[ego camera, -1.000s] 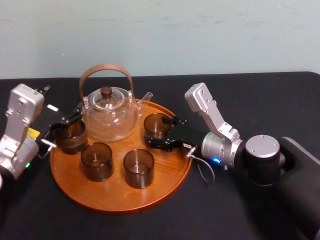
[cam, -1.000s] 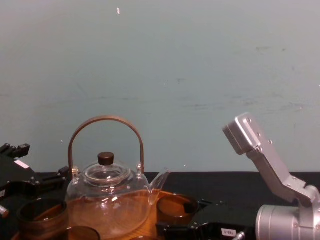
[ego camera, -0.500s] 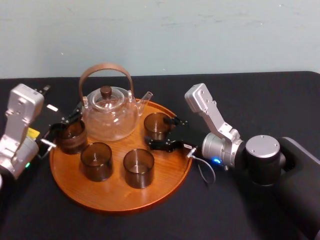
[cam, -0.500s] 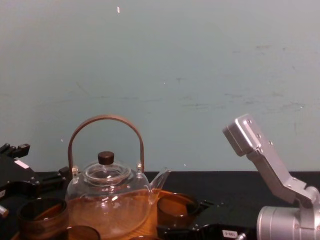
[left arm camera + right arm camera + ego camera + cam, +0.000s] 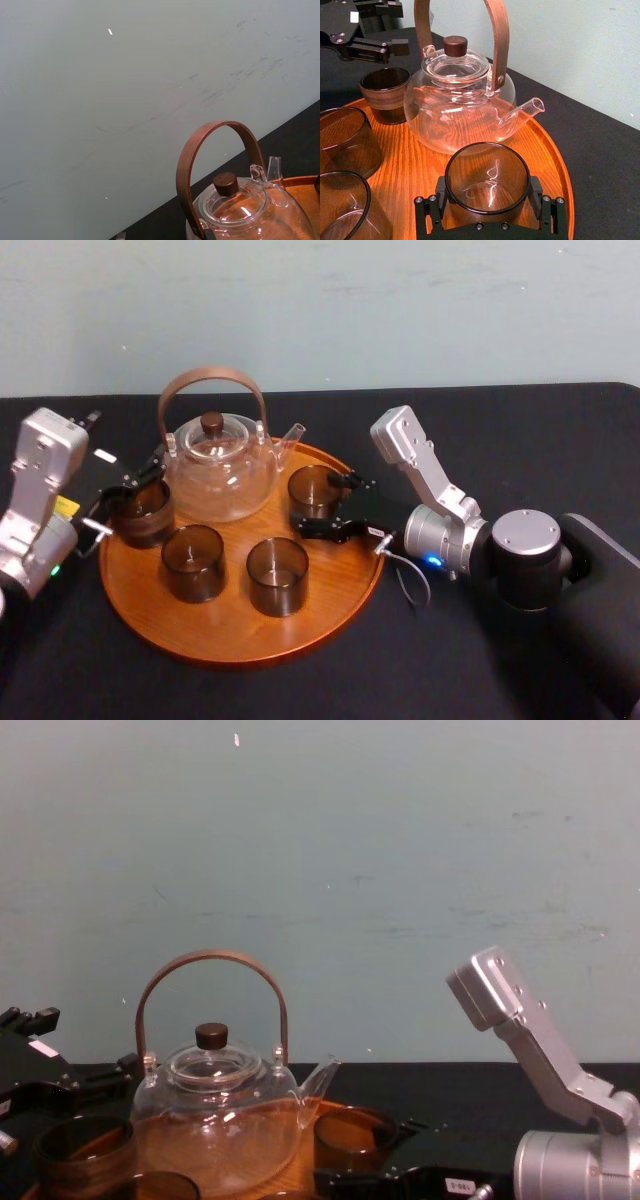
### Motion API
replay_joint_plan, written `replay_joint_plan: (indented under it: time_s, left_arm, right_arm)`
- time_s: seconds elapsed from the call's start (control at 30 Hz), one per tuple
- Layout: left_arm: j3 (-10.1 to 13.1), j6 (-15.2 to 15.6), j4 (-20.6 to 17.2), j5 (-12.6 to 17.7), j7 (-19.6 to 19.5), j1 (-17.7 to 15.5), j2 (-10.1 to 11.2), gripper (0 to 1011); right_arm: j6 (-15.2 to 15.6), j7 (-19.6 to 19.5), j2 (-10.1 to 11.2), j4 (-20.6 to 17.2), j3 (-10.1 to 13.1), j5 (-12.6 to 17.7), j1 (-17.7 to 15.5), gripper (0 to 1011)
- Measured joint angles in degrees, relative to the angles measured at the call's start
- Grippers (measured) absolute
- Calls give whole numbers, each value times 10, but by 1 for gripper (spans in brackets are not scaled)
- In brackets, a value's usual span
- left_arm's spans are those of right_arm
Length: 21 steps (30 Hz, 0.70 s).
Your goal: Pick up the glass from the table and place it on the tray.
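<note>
Compared with a second ago, the right gripper (image 5: 325, 506) has its jaws spread a little wider and no longer pinches. The glass (image 5: 487, 180) stands on the tray (image 5: 335, 605) squarely between those parted jaws, with a finger close on either side. The teapot (image 5: 220, 475) is just beyond the fingertips. The left gripper (image 5: 128, 483) rests at the tray's left edge, jaws apart.

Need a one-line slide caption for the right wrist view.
Right gripper with jaws flanking a smoky glass standing on the tray, beside the teapot.
</note>
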Motion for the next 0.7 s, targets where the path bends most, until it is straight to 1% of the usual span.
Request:
replay_joint_plan:
  time_s: [0.17, 0.4, 0.7]
  left_arm:
    - [0, 0, 0, 0, 0, 0, 0, 1001]
    - [0, 0, 0, 0, 0, 0, 0, 1001]
    - [0, 0, 0, 0, 0, 0, 0, 1001]
  right_arm:
    - [-2, 0, 2, -6, 1, 1, -2, 1002]
    - [-9, 2, 16, -51, 7, 10, -18, 1002]
    - [-10, 0, 26, -82, 8, 14, -28, 1003]
